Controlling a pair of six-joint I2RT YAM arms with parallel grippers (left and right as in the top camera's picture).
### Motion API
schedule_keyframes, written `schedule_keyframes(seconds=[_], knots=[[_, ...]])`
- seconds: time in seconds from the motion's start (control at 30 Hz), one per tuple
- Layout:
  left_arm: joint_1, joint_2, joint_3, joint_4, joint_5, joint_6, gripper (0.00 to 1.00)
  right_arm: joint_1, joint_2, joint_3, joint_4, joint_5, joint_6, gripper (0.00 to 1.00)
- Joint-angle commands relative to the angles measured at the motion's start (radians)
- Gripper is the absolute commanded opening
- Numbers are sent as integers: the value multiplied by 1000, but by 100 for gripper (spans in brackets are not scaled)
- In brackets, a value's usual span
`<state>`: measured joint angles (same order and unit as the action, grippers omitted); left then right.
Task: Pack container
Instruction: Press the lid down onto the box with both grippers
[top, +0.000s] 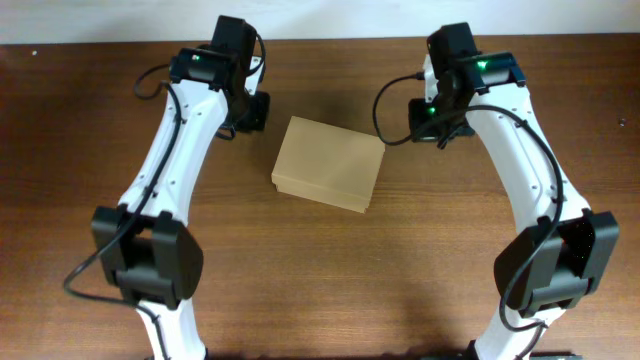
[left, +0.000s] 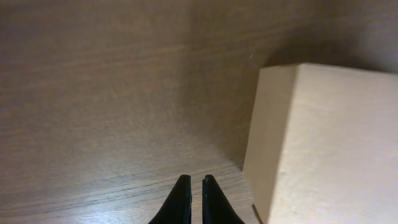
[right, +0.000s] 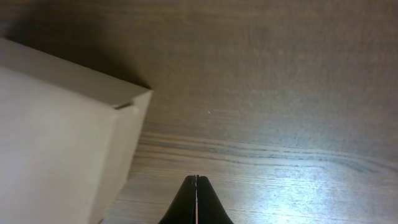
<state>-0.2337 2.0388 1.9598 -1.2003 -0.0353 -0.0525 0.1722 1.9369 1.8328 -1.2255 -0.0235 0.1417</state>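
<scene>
Right, starting on the left: the left arm (top: 175, 150) reaches up the table (top: 90, 150) and bends in at the wrist. Its left gripper (left: 193, 180) hangs well above bare wood. The two dark fingers are parted only by a thin slit, and nothing sits between them. In the left wrist view the tan wall of the box rises just to the right of those tips, close but not touching.

In the middle lies the container (top: 328, 163), a plain tan cardboard box flat on the tabletop. Its lid is down and the whole thing is turned a little askew to the table edge. It sits between the two arms, and neither gripper has hold of it. The top shows nothing but clean card, with no marking on it.

Over on the right, the right arm (top: 530, 170) mirrors the other one. The right gripper (right: 196, 179) is pinched fully together, the tips meeting in a single point with nothing caught in them. It hovers over open wood, and the container's near corner lies off to its left, apart from it. A small notch shows where the flap meets the side wall at that corner.
</scene>
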Motion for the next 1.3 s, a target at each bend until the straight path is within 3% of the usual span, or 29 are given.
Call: schedule_keyframes(seconds=[0.0,0.23,0.63,1.27], knots=[[-6,87,3,-19,14,-6,7,-4,47,-63,15,8,-2,4],[-6,190,3,-37,62,-7,3,6,81,-156,121,-80,-2,4],[-6,217,3,-43,74,-7,3,19,181,-208,373,-335,25,4],[-6,217,3,-59,73,-7,3,30,196,-208,657,-389,77,11]])
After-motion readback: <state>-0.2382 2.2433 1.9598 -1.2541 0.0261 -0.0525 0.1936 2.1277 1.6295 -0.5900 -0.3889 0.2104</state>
